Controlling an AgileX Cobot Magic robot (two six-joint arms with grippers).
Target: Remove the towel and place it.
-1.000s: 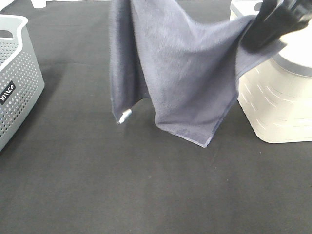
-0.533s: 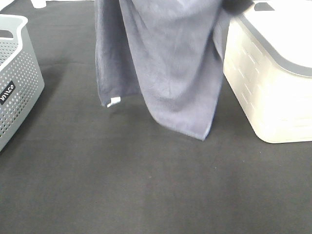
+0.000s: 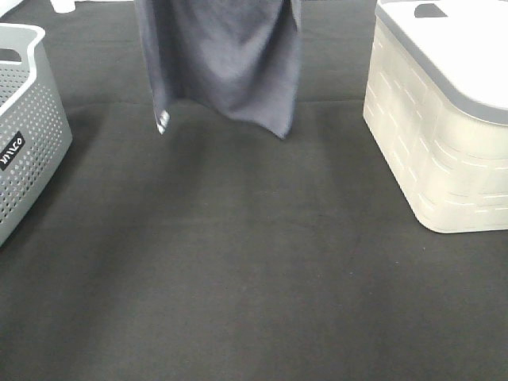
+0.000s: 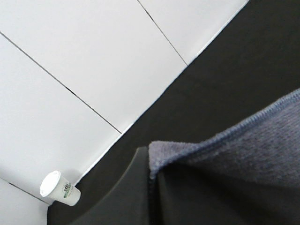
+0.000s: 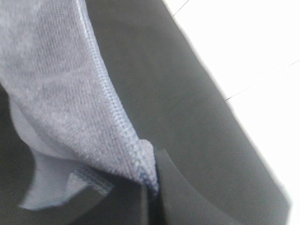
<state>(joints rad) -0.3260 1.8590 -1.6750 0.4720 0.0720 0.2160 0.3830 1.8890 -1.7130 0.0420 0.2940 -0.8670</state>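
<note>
The towel (image 3: 218, 55) is held hanging above the table (image 3: 238, 262) — its hem is pinched in the left gripper (image 4: 150, 185) (likewise the right gripper (image 5: 150, 190)).

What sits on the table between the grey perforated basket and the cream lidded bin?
Only bare black covering; the towel hangs above its far part, seen in the exterior high view.

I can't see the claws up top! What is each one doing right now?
Left gripper: shut on the towel.
Right gripper: shut on the towel too.
</note>
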